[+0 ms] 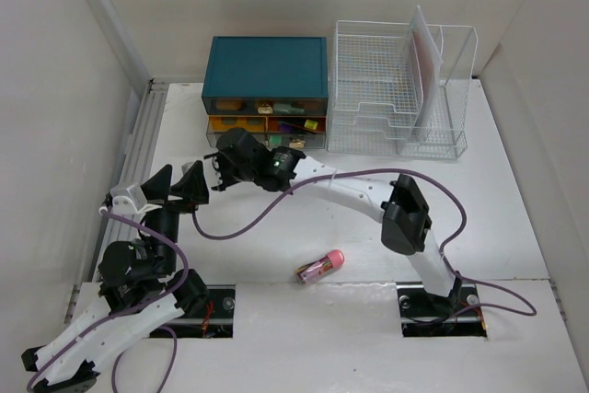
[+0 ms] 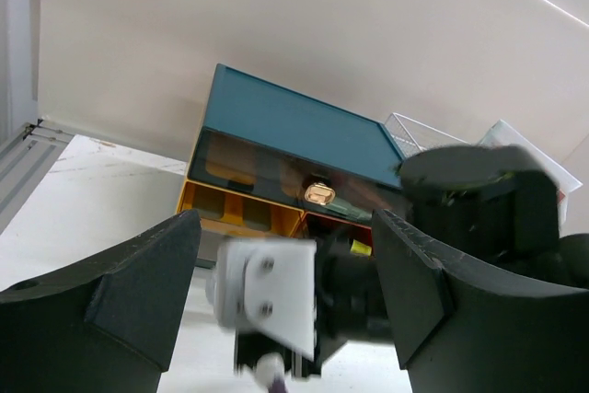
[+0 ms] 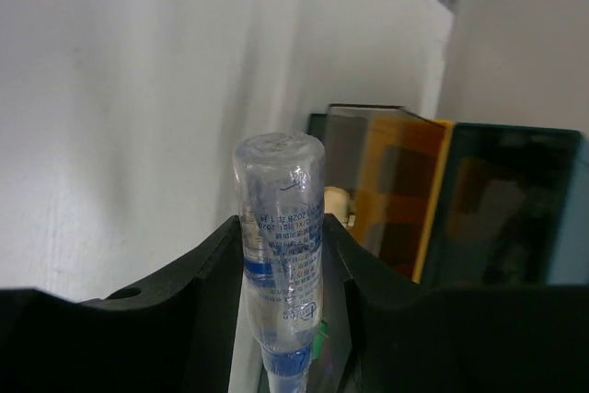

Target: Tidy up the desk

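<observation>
The white desk (image 1: 515, 200) carries both arms. My right gripper (image 1: 221, 167) reaches left in front of the teal drawer box (image 1: 267, 66). In the right wrist view it (image 3: 281, 236) is shut on a small clear bottle (image 3: 279, 218) with blue print and a blue cap, held between the black fingers (image 3: 207, 269). My left gripper (image 1: 179, 183) is open and empty at the desk's left, facing the right gripper. In the left wrist view (image 2: 285, 236) the right arm's wrist shows beyond its spread fingers. A pink-capped tube (image 1: 319, 266) lies near the front edge.
The teal drawer box has open yellow and orange drawers (image 1: 262, 123) with small items; it also shows in the left wrist view (image 2: 276, 121). A white wire rack (image 1: 368, 89) holding a folder (image 1: 425, 57) stands at the back right. Purple cables (image 1: 276, 204) cross the middle.
</observation>
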